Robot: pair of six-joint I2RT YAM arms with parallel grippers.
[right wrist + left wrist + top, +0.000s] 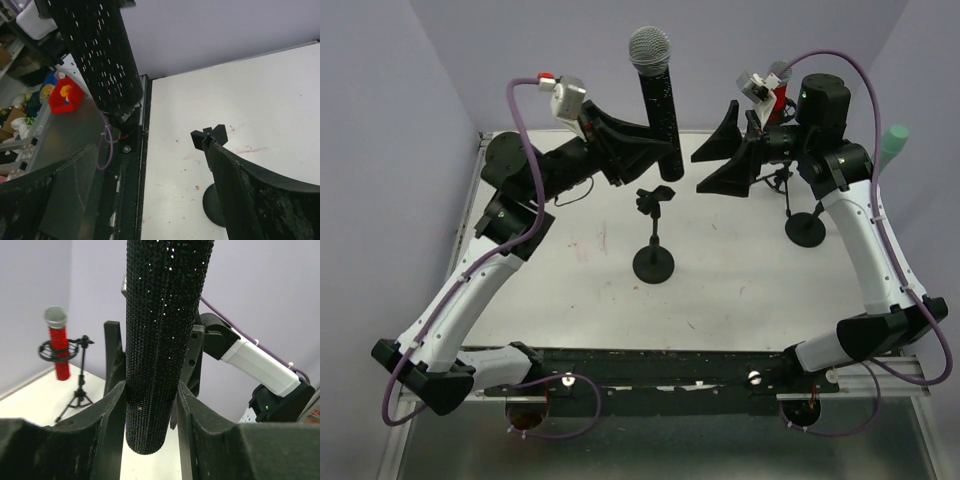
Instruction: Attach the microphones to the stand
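Note:
My left gripper [655, 150] is shut on the lower body of the black microphone [658, 100] and holds it upright, silver mesh head up, above and behind the empty centre stand [653, 235]. In the left wrist view the fingers [112, 415] clamp its black body [155, 340]. My right gripper [717, 157] is open and empty, just right of that microphone. In the right wrist view the microphone [100, 60] is at upper left and the stand's clip [210, 136] is beside my right finger. The red microphone [57, 345] stands in a ring mount on a tripod. The mint-green microphone [893, 145] shows at the right edge.
A second stand with a round base [805, 228] is at the right, partly behind my right arm. The white table [740, 290] has a raised black rail [140, 165] along its side. A red toy [64, 95] lies off the table.

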